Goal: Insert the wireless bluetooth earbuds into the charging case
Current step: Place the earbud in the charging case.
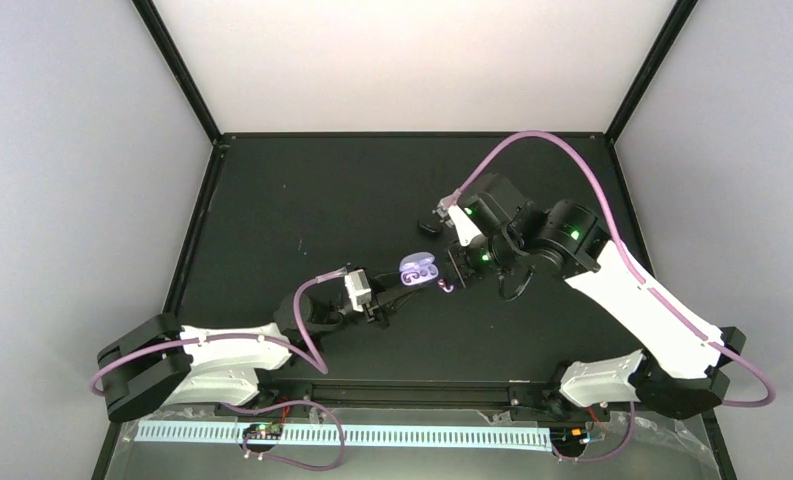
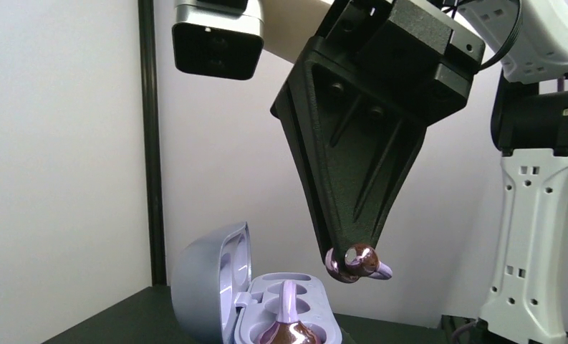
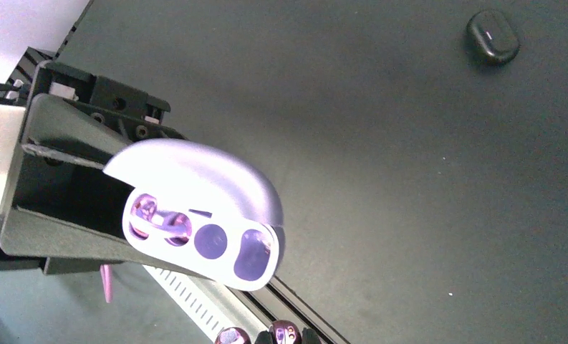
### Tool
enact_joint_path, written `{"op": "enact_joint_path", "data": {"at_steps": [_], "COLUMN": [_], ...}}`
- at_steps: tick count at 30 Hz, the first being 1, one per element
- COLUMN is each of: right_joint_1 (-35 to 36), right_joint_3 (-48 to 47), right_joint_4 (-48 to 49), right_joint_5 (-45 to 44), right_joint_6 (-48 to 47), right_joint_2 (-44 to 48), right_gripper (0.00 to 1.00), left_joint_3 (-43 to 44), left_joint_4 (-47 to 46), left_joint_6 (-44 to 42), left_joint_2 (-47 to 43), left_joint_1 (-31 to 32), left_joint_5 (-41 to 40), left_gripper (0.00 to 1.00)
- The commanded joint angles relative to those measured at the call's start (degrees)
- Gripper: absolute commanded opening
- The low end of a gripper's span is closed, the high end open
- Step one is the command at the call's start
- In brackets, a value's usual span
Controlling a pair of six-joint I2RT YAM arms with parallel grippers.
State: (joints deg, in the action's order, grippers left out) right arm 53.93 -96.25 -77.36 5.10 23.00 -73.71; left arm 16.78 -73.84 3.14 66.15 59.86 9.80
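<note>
Left wrist view shows the right claw (image 2: 344, 249) pointing straight down. Its black fingers are pinched shut on one lilac earbud (image 2: 363, 262), which hangs in the air above and slightly to one side of the charging case (image 2: 209, 287) without touching it. The case is open with its lid (image 2: 227, 261) raised. The second earbud (image 2: 288, 328) sits in one of the wells, and the well beside it is unfilled.

In the right wrist view, black fingers flank the case on both sides and clamp it, its open face tilted toward that camera. The top external view shows these belong to the left claw (image 1: 392, 290), which reaches in from the left to grip the case near the middle of the dark counter (image 1: 302, 200), while the right arm comes in from the right. A small black oval object (image 1: 429, 228) lies on the counter just beyond the case, apart from it.
</note>
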Motion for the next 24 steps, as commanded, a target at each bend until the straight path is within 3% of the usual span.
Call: {"op": "enact_joint_path", "data": {"at_steps": [1, 24], "right_joint_1": [0.11, 0.12], "right_joint_3": [-2.67, -7.43], "right_joint_4": [1.81, 0.24], "right_joint_5": [1.92, -4.95], "right_joint_6": [1.55, 2.04], "right_joint_2": [-1.95, -8.99], "right_gripper": [0.03, 0.04], "left_joint_3": [1.51, -0.75], "left_joint_4": [-4.07, -7.96], "left_joint_6": [-1.56, 1.72], "left_joint_2": [0.85, 3.84], "left_joint_1": [0.83, 1.12], "left_joint_5": [-3.64, -4.92], "left_gripper": [0.02, 0.01]}}
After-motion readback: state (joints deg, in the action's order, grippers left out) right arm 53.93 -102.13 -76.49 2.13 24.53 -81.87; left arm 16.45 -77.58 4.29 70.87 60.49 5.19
